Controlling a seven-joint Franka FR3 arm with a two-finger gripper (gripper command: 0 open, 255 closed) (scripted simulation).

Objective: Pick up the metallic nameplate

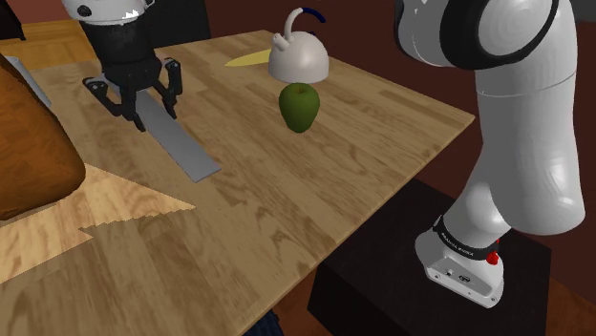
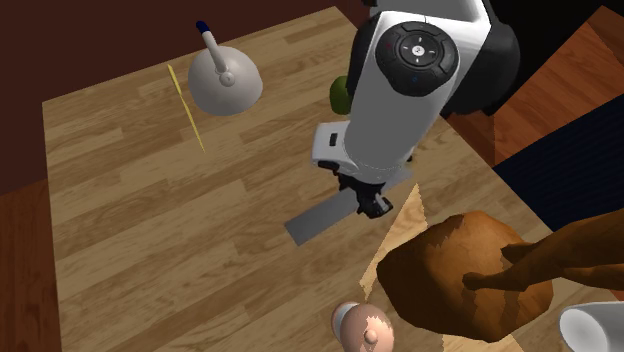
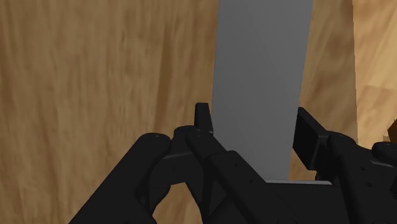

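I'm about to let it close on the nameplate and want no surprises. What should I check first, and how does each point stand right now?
1. Tool open: ok, its fingers stand apart.
2. Grey nameplate between the fingers: ok, one finger beside each long edge.
3. Fingers low enough to catch the thin plate: cannot tell.
4. Plate lying flat on the wooden table: ok.
5. Green apple and white domed object away from the tool: ok, both sit well apart from it.
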